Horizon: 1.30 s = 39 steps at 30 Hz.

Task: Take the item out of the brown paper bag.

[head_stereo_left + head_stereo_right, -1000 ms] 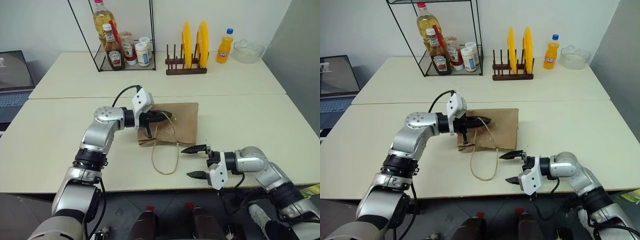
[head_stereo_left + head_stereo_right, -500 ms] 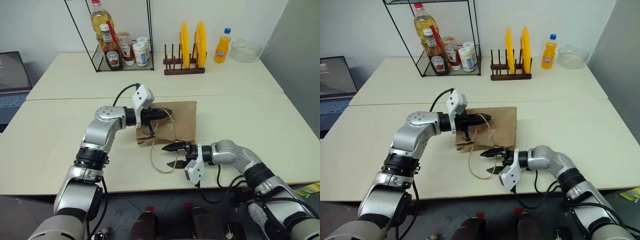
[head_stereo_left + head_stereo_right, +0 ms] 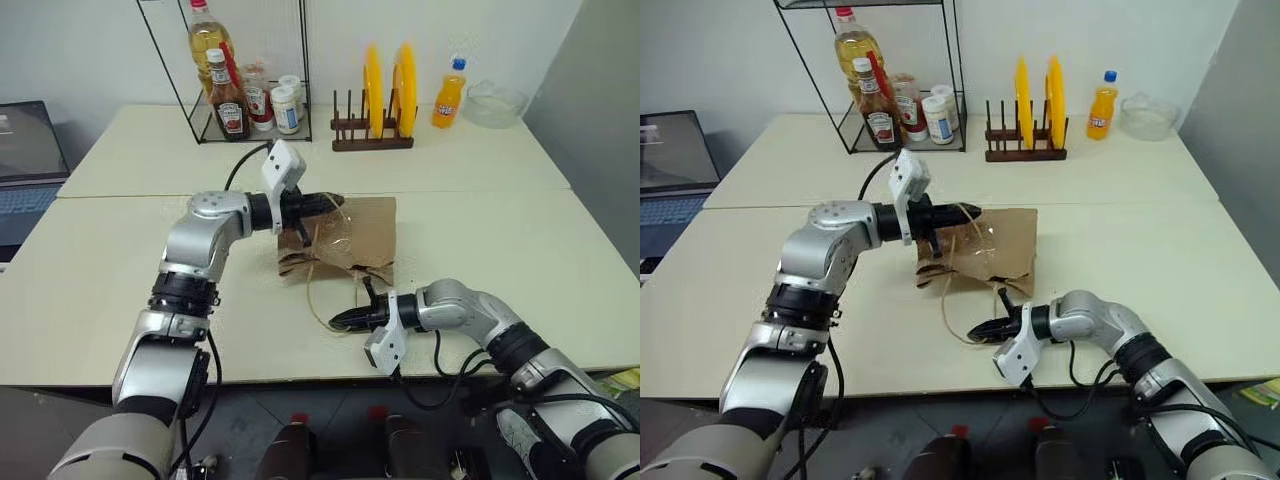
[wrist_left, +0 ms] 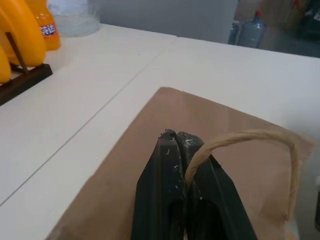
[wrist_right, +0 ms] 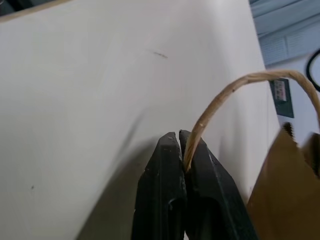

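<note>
Since a second ago: right gripper [image 3: 340,320] swung in and clamped shut on lower cord handle [image 5: 235,90]; left gripper [image 3: 335,201] lifted, pinching upper handle [image 4: 240,137]. Brown paper bag [image 3: 365,235] on table [image 3: 500,230], mouth raised. Item unseen.

A wire rack [image 3: 250,70] at the table's [image 3: 500,240] far side holds sauce bottles [image 3: 226,100]. Beside it stands a wooden plate rack [image 3: 372,135] with two yellow plates [image 3: 390,88]; further right are an orange drink bottle [image 3: 449,93] and a glass bowl [image 3: 493,100]. A laptop [image 3: 28,155] sits at the left edge.
</note>
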Tool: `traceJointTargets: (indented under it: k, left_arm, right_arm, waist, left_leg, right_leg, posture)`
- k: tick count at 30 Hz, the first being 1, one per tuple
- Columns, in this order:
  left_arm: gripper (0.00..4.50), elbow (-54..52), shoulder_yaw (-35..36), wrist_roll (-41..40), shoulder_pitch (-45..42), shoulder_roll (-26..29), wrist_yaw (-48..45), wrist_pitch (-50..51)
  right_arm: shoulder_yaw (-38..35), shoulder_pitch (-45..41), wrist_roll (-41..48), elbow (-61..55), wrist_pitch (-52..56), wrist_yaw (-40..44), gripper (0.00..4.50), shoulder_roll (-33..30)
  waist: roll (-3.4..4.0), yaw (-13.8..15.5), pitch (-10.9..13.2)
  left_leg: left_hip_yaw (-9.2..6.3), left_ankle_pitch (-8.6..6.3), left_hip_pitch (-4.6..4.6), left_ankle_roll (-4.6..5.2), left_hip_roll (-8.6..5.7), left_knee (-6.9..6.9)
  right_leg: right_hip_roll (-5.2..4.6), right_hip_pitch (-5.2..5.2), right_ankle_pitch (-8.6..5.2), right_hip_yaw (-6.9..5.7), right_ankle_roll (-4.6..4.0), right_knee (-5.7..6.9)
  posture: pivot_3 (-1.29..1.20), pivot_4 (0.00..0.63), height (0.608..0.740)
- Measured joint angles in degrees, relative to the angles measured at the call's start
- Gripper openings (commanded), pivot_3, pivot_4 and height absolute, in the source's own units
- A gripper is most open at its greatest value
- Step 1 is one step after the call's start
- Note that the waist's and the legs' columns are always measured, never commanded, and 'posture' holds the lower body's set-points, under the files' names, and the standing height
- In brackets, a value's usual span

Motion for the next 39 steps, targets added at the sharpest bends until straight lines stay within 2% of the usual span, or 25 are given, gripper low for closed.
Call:
traceJointTargets:
  k: [6, 16, 27, 39]
  left_arm:
    - [0.0, 9.79, 0.1, 0.7, -7.95, -1.12, 2.59, 1.03]
    - [0.0, 21.83, 0.07, 3.45, -13.26, -2.91, 4.57, -2.18]
    - [0.0, 37.21, 0.18, 6.66, -23.38, -5.44, 6.16, -4.55]
    - [0.0, 42.4, 2.65, 7.52, -26.88, -6.08, 7.64, -6.63]
  right_arm:
    - [1.26, -1.37, -0.6, 0.55, 1.66, 0.67, 0.02, -1.68]
    - [2.58, -3.44, -2.56, 1.81, 0.51, -1.21, 0.02, -2.47]
    - [4.23, -6.55, -6.89, 4.59, -1.87, -5.15, 0.02, -3.15]
    - [5.48, -8.04, -8.88, 6.74, -2.94, -8.62, 0.02, -3.15]
  waist:
    - [-0.04, 0.43, 0.0]
    - [-0.04, 0.34, 0.0]
    - [-0.05, 0.33, 0.0]
    - [-0.05, 0.22, 0.0]
  left_leg:
    - [-0.07, -0.02, 0.75, 0.01, -0.08, -0.11]
    - [-0.06, -0.01, 0.75, 0.0, -0.06, -0.11]
    - [-0.05, -0.01, 0.76, 0.0, -0.15, -0.11]
    - [-0.06, -0.01, 0.79, 0.0, -0.13, -0.11]
  right_leg:
    - [-0.01, 0.83, -0.02, -0.06, 0.02, -0.24]
    - [-0.01, 0.78, -0.03, -0.02, 0.02, -0.18]
    - [0.0, 0.78, -0.06, -0.03, 0.07, -0.16]
    - [0.02, 0.78, -0.06, -0.03, 0.08, -0.15]
  posture:
    - [0.0, 0.15, 0.74]
    - [0.0, 0.15, 0.74]
    - [0.0, 0.15, 0.74]
    - [0.0, 0.15, 0.74]
